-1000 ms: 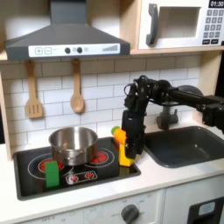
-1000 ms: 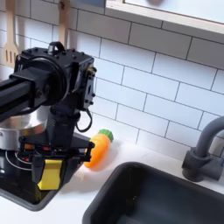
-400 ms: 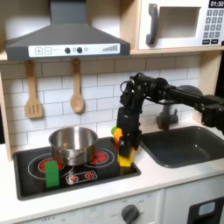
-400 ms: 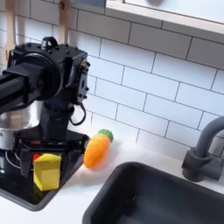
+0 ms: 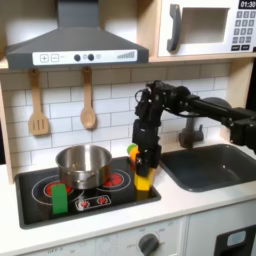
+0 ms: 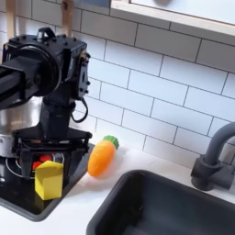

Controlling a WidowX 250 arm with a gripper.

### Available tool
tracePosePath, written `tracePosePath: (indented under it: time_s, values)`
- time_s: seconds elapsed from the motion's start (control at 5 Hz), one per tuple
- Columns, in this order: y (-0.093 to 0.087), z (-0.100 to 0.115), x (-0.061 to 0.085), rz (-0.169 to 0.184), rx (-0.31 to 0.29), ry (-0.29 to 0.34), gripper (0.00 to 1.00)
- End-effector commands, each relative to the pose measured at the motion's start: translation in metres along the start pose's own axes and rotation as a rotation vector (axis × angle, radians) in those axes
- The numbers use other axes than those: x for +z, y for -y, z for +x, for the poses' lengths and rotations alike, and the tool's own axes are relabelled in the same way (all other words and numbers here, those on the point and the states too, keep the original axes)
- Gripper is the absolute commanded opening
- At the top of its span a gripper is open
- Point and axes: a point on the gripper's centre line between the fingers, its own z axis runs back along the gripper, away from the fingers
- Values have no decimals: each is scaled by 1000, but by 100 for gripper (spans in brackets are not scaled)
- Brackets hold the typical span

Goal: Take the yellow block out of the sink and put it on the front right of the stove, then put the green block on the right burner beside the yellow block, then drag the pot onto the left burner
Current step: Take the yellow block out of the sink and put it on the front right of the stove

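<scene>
The yellow block stands alone on the front right corner of the black stove. My gripper hangs open just above it, jaws spread and not touching it. At the front left of the stove, the green block stands upright by the left burner. The steel pot rests at the back middle of the stove, overlapping the right burner. The sink lies to the first exterior view's right.
An orange carrot toy lies on the counter between stove and sink, close behind the gripper. A dark faucet rises behind the sink. Wooden utensils hang on the tiled wall.
The gripper let go of the yellow block, opened and rose a little. The block stays standing on the stove's front right corner.
</scene>
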Motion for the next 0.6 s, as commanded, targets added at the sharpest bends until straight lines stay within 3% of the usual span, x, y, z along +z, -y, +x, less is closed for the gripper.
tracePosePath:
  time_s: [0.0, 0.4]
  values:
    - [4, -3, 6, -24, -3, -16, 100]
    - [1, -2, 11, -28, -1, -14, 100]
